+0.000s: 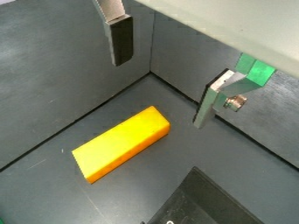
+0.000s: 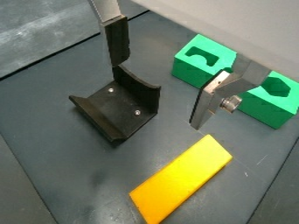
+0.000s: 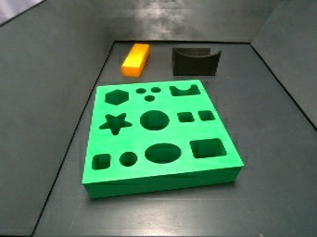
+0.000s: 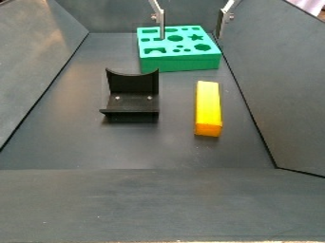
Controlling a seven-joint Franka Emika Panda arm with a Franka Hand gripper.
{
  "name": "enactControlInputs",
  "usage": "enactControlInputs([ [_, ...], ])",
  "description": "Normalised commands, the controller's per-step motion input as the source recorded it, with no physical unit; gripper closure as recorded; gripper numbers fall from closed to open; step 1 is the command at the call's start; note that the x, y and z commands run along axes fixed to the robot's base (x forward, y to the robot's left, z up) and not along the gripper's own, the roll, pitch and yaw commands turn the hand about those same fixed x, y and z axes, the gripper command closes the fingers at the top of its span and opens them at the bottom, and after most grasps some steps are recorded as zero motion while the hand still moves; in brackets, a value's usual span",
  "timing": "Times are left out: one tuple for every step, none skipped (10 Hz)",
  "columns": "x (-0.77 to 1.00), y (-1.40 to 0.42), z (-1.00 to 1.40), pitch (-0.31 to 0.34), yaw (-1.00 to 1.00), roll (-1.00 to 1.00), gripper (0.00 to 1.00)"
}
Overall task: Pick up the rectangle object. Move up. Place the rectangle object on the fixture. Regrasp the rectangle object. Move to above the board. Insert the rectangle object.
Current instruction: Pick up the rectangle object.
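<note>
The rectangle object [image 1: 121, 143] [image 2: 181, 179] is an orange-yellow block lying flat on the dark floor, also seen in both side views [image 3: 135, 57] [image 4: 207, 106]. Beside it stands the dark fixture [image 2: 117, 109] [image 3: 195, 60] [image 4: 129, 95] with its curved notch empty. The green board [image 3: 161, 134] [image 4: 178, 46] lies apart from both, and a part of it shows in a wrist view [image 2: 205, 59]. My gripper [image 1: 160, 93] [image 2: 158, 93] [image 4: 193, 17] hangs open high above the floor, over the gap between block and fixture, with nothing between its fingers [image 1: 121, 39].
Grey walls enclose the floor on all sides [image 4: 51, 57]. A floor corner [image 1: 149, 75] lies past the block. The board's cut-outs [image 3: 154, 119] are all empty.
</note>
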Motion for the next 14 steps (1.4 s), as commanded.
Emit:
enactControlInputs([
  [-0.07, 0.04, -0.08, 0.0, 0.0, 0.01, 0.0],
  [-0.08, -0.18, -0.47, -0.007, -0.49, 0.26, 0.0],
  [0.0, -0.02, -0.69, 0.0, -0.94, 0.21, 0.0],
  [0.0, 0.0, -0.85, 0.0, -1.0, 0.14, 0.0],
  [0.0, 0.0, -0.9, -0.003, -1.0, 0.11, 0.0],
  [-0.02, -0.13, -0.97, -0.011, -0.85, 0.07, 0.0],
  [-0.21, -0.24, -1.0, -0.054, -0.31, 0.0, 0.0],
  [-0.12, -0.3, -1.0, -0.04, -0.05, 0.0, 0.0],
  [-0.05, -0.29, -1.0, 0.0, 0.12, 0.0, 0.0],
  [-0.1, -0.25, -1.0, 0.0, 0.23, 0.0, 0.0],
  [-0.23, -0.19, -1.0, -0.031, 0.31, 0.0, 0.0],
  [-0.37, -0.11, -1.0, -0.07, 0.35, 0.02, 0.0],
  [-0.43, -0.08, -0.9, -0.09, 0.34, 0.04, 0.0],
  [-0.43, -0.07, -0.77, -0.094, 0.29, 0.02, 0.0],
])
